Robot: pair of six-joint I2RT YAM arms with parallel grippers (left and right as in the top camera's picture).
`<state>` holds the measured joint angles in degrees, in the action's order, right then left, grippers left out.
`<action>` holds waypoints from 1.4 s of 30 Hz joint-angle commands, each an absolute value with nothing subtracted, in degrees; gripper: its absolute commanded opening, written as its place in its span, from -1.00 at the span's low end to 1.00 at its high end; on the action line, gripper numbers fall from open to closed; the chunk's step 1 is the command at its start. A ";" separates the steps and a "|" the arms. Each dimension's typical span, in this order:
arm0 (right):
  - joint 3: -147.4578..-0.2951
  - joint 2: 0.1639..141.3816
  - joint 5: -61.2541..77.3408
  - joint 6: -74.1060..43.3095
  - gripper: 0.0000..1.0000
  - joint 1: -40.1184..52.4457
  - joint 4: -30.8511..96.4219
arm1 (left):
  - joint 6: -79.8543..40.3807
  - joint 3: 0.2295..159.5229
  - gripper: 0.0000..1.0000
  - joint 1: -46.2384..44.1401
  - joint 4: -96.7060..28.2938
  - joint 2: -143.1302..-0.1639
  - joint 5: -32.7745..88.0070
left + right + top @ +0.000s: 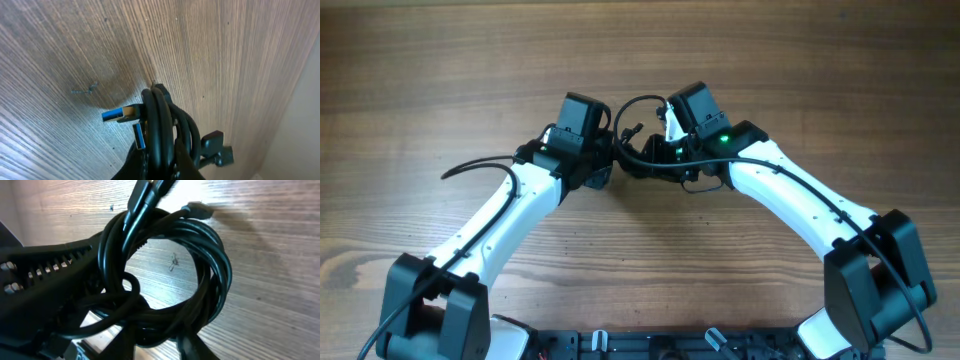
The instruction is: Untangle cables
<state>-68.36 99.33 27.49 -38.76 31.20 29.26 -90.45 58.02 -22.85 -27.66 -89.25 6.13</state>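
A small coil of thin black cables [638,140] hangs between my two grippers above the middle of the wooden table. My left gripper [603,160] is shut on several strands of the coil [160,130]; two blue USB plug ends [122,115] stick out to its left. My right gripper [665,155] is closing on the other side of the coil [170,280], whose loops fill the right wrist view, with a plug end [197,210] at the top. The left arm's finger shows at the left of that view.
The wooden table [820,80] lies bare around the arms. A thicker black arm wire [470,165] bows out left of the left arm. The arm bases [650,345] sit at the near edge.
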 commanded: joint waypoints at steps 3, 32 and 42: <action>-68.88 101.34 27.88 -38.74 -0.91 31.33 26.83 | -86.32 58.41 -0.92 -25.19 -27.22 -88.07 20.45; -69.10 84.75 36.14 -24.58 -0.61 15.51 34.37 | -94.72 58.41 -0.92 -22.48 -39.92 -88.07 -6.74; -68.66 87.29 36.14 -25.67 -0.03 22.76 34.85 | -115.11 58.41 -0.92 -22.65 -29.34 -88.07 6.42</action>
